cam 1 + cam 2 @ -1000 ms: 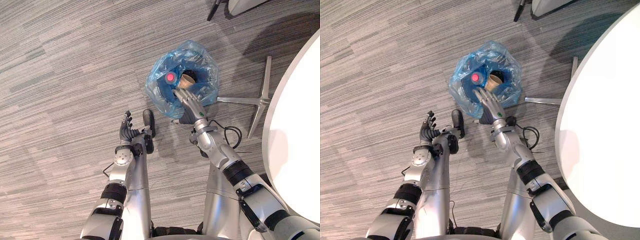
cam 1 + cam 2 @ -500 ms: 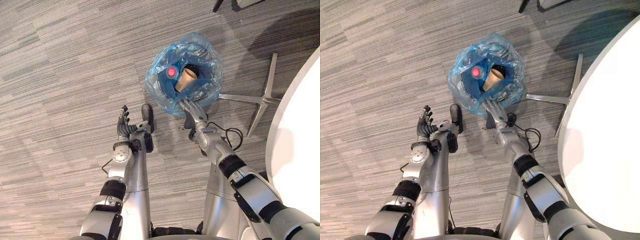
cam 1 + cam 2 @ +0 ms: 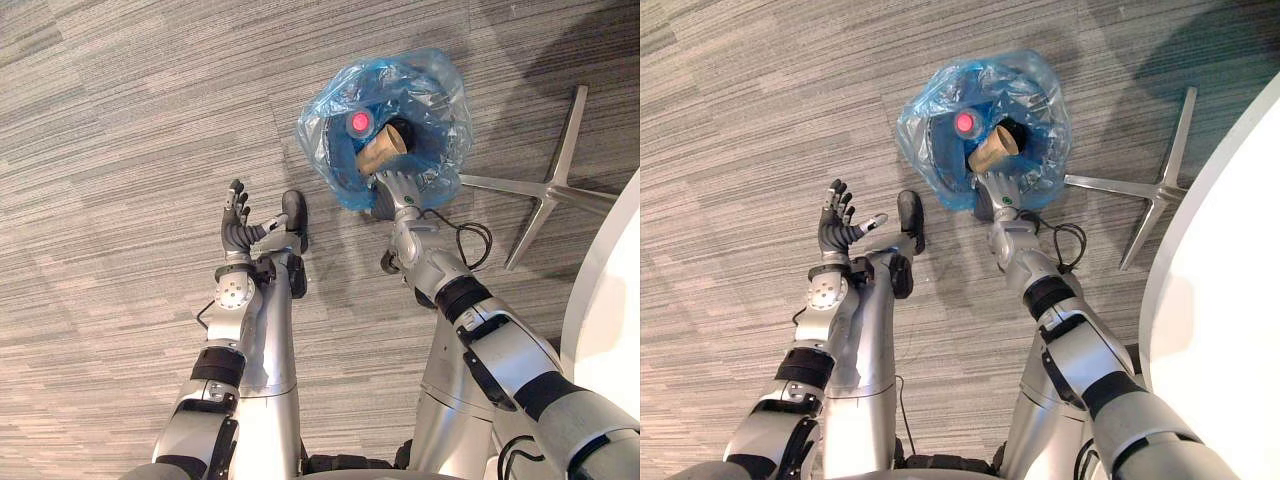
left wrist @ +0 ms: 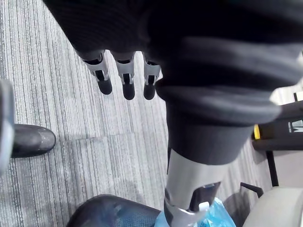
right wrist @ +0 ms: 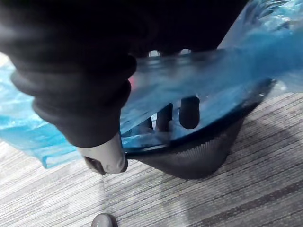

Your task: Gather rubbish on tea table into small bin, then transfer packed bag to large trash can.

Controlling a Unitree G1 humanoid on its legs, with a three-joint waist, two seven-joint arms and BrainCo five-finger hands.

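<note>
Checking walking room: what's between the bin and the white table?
A silver star-shaped base on the carpet, in both eye views.

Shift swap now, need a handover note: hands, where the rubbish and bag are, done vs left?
Left hand: open, empty, over the carpet.
Right hand: at the near rim of the blue bag, grip unclear.
Paper cup and red-capped bottle lie in the bag, which lines the small bin on the floor.
Done: rubbish in the bin.
Left: lift the bag out, carry it to the large trash can.
</note>
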